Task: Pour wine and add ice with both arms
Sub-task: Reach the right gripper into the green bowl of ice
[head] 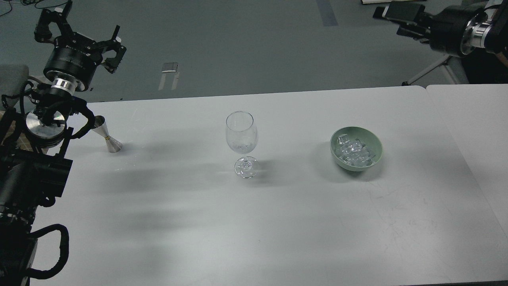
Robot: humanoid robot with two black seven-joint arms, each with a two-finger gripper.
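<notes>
An empty clear stemmed wine glass (242, 137) stands upright at the middle of the white table (278, 222). A pale green bowl (335, 153) to its right holds several clear ice cubes (352, 151). A silver jigger (107, 138) stands at the table's far left. My left gripper (81, 31) is open and empty, raised above and behind the jigger, past the table's far edge. My right gripper (401, 22) is at the top right, high above the floor and pointing left. Its fingers look apart and hold nothing. No wine bottle shows.
A second white table (468, 107) adjoins on the right. A grey chair (12, 79) stands at the left edge behind my left arm. A metal stand leg (426, 71) is on the floor behind the far right corner.
</notes>
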